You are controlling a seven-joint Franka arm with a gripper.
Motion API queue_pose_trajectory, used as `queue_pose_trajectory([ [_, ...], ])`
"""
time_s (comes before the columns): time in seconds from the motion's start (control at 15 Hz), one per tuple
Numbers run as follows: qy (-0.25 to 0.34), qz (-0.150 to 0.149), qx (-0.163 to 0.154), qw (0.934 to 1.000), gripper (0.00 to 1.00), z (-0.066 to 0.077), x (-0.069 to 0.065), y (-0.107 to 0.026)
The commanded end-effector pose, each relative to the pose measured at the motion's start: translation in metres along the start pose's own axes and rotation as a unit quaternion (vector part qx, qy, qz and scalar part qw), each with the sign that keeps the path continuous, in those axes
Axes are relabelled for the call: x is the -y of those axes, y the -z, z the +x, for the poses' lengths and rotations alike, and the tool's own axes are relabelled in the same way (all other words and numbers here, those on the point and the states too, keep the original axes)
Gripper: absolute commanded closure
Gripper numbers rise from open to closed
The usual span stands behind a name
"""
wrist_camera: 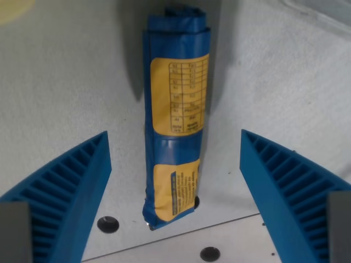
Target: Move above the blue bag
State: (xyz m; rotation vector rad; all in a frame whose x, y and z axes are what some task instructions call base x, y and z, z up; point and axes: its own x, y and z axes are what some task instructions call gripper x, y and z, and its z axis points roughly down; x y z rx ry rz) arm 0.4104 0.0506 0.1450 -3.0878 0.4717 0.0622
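1. The worktop [66,82] is a pale grey, faintly speckled surface that fills the wrist view behind the blue bag. Below the bag's near end a smoother, lighter plate [181,244] begins along a slanted edge.
2. The tool [174,143] stands with its two blue ribbed fingers [71,186] wide apart, one on each side of the blue bag, both clear of it and gripping nothing. The finger on the wrist view's left and the one on the right each taper to a point level with the bag's lower half.
3. The blue bag [175,118] lies flat on the worktop, rolled into a long narrow shape, running from the top of the view down to the plate's edge, centred between the fingers.
4. Two yellow labels sit on the bag: a larger one [180,93] with a printed table on its upper half, and a smaller one [175,189] with fine text near its lower end. The print is too small to read.
5. Two dark round holes [107,223] lie just below the bag's near end, one to its left in the wrist view, the other [210,253] to its right on the plate.
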Motion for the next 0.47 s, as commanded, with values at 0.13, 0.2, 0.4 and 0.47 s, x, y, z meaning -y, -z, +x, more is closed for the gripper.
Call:
queue_pose_trajectory([
  [0.13, -0.026, 0.017, -0.048, 0.9984, 0.0, -0.0091, 0.0033, -0.0043],
  [0.2, -0.025, 0.017, -0.048, 0.9984, 0.0, -0.0097, 0.0034, -0.0048],
  [0.4, -0.022, 0.017, -0.048, 0.9984, 0.0, -0.0106, 0.0034, -0.0054],
  [0.47, -0.022, 0.017, -0.048, 0.9984, 0.0, -0.0106, 0.0034, -0.0054],
])
